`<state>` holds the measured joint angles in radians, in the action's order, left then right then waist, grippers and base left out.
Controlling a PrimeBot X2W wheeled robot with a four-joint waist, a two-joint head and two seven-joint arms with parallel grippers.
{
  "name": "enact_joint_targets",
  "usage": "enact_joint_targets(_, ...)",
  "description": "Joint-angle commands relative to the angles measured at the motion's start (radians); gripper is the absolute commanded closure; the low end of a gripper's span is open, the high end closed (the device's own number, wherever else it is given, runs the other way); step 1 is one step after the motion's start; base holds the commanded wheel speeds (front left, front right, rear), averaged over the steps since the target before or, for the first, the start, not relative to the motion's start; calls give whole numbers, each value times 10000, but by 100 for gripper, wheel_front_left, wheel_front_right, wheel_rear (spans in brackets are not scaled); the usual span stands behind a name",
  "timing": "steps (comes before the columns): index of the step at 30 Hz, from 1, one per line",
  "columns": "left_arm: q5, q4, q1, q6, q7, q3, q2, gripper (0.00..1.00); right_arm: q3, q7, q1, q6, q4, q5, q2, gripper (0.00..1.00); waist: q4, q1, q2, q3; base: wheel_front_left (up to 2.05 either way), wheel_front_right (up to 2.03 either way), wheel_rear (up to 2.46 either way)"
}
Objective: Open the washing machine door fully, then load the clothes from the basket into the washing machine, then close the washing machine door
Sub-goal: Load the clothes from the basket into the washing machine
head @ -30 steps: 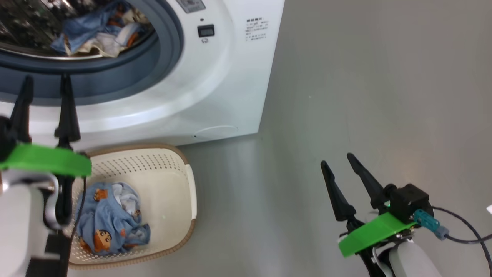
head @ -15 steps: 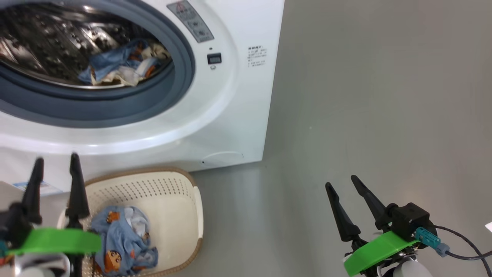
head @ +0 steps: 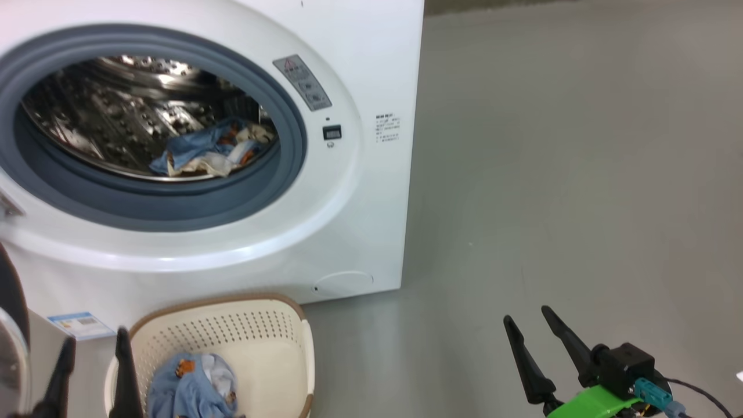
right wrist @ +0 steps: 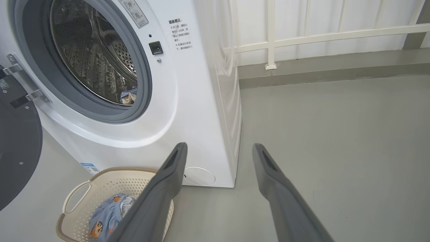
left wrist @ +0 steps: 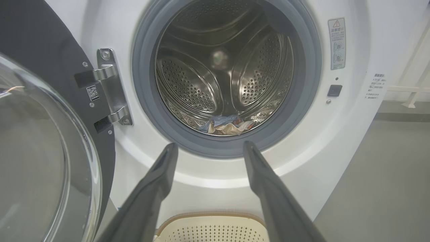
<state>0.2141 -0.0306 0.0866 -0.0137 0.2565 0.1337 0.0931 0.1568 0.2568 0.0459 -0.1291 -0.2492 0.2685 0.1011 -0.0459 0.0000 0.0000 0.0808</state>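
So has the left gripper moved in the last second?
Yes. Against the basket, the left gripper has dropped down the head view: its tips were above the far rim, now below it, so it pulled back toward the robot.

The washing machine (left wrist: 339, 141) bears a warning-triangle sticker (left wrist: 337, 43), print unreadable.

Bright even light, soft shadows, drum (left wrist: 221, 67) glinting, left tool (head: 94, 348) blurred
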Motion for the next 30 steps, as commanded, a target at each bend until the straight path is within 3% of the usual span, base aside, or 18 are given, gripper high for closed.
enact_joint_targets(1, -101, 348, 96, -11, 53, 418, 69, 0, 202, 49, -78, -16, 228, 149, 80, 0, 33, 0, 0, -361, 0, 0, 0)
enact_joint_targets(13, -212, 721, 1314, -70, 53, 506, -310, 0, 104, 49, -404, -16, 402, 150, 152, 0, -16, 0, 0, -723, 0, 0, 0)
enact_joint_targets(30, 10, 1107, 1934, 187, 53, 271, -425, 0, -51, 49, -428, -16, 532, 57, 241, 0, -75, 0, 0, -801, 0, 0, 0)
